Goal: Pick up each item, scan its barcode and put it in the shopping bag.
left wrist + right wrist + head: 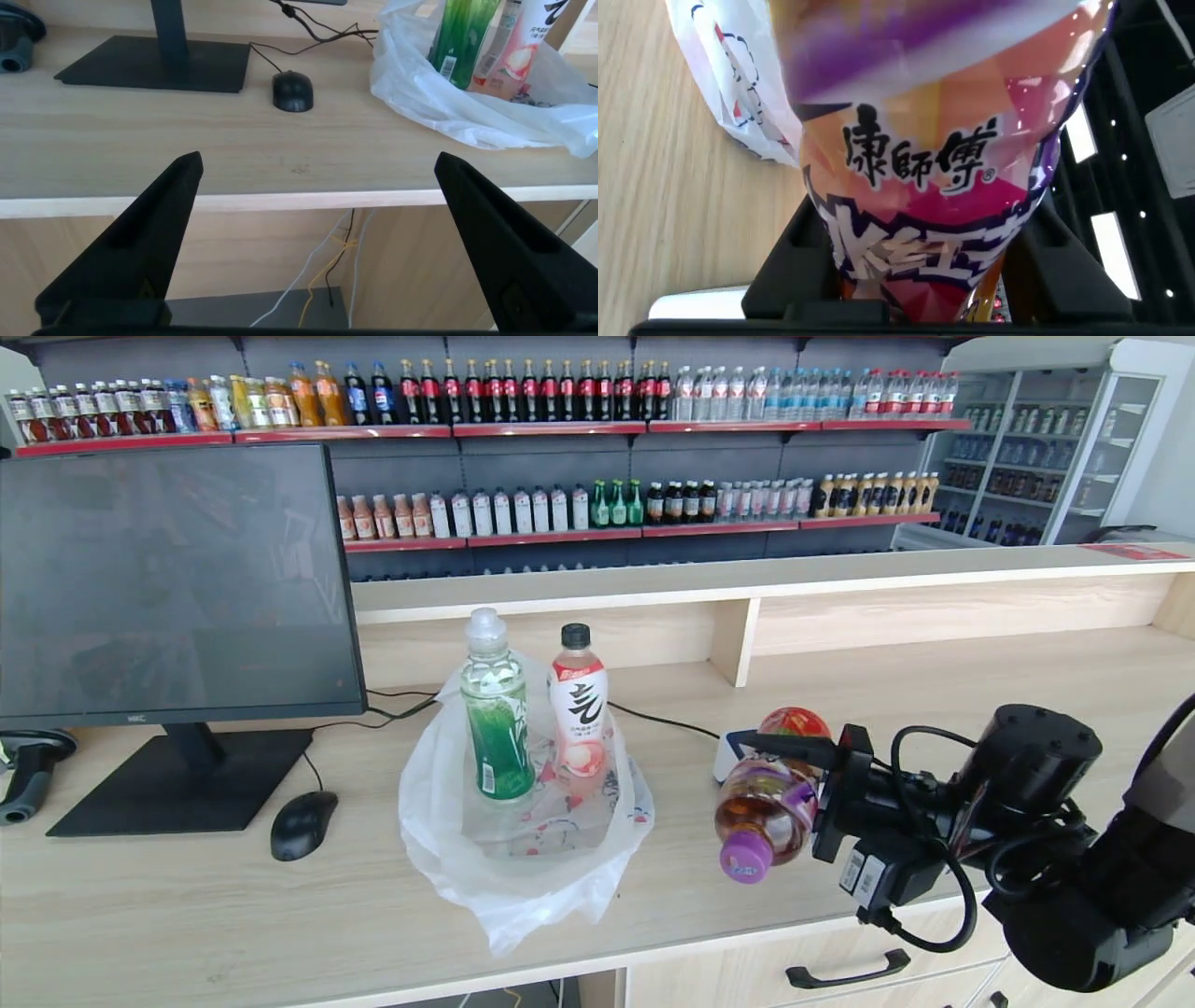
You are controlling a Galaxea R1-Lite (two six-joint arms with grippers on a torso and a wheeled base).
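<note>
Right of the bag (523, 877), right gripper (798, 784) clamps a purple-cap bottle (761, 812) sideways over the counter (187, 915), beside a white box (726, 758), likely the scanner. Step looks like scanning. Next: turn barcode to it, then bag. Left gripper (318, 163) fingers wide, holding nothing. Count: three bottles, with green bottle (495, 728) and pink bottle (579, 709) upright in the bag; one bag.

A: What does the gripper (924, 289) hold?
B: A bottle (943, 140) with a purple and orange label, clamped from both sides.
A: And near the bottle?
B: The white shopping bag (729, 84), lying on the wooden desk (663, 215).
</note>
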